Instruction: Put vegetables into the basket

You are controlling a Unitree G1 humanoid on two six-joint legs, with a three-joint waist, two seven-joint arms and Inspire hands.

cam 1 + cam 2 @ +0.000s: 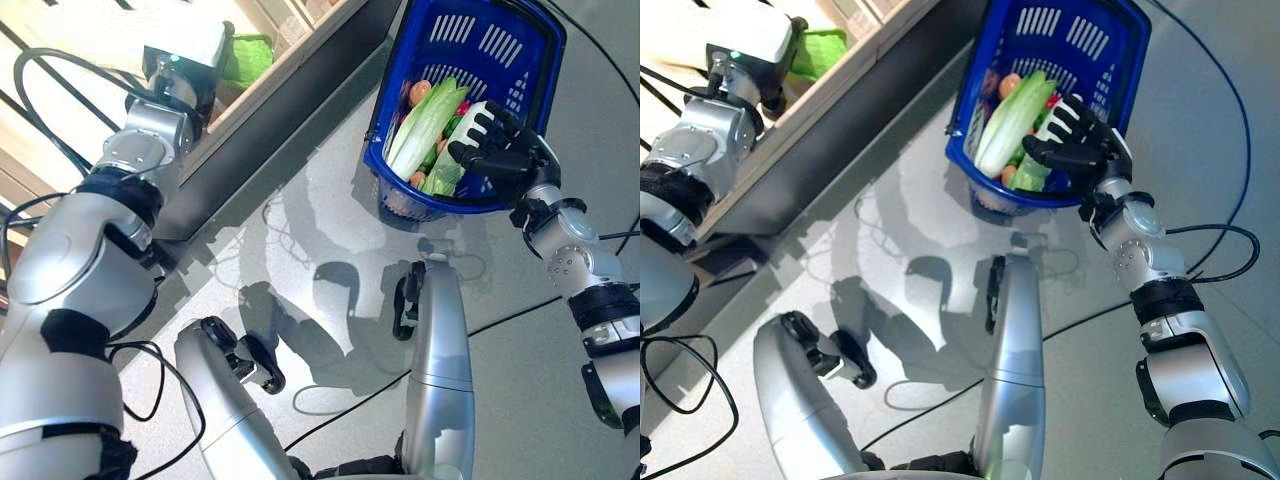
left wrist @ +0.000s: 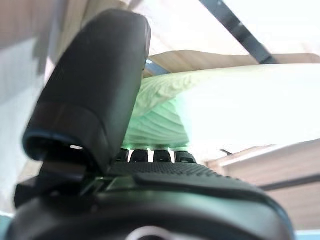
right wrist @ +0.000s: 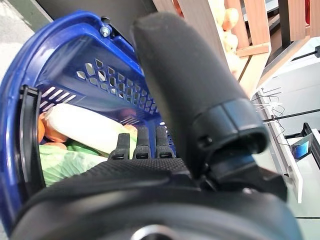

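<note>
Over on the right, the right hand (image 1: 497, 148) is open over the near rim of the blue basket (image 1: 440, 40), fingers spread above the vegetables. Inside, a long pale cabbage (image 1: 425, 120) is lying across other greens and a couple of orange vegetables (image 1: 420, 92). Far left, the left hand (image 2: 90, 100) is reaching onto the wooden shelf (image 1: 265, 85), thumb and fingers open just short of a green leafy vegetable (image 2: 165, 112) there.
</note>
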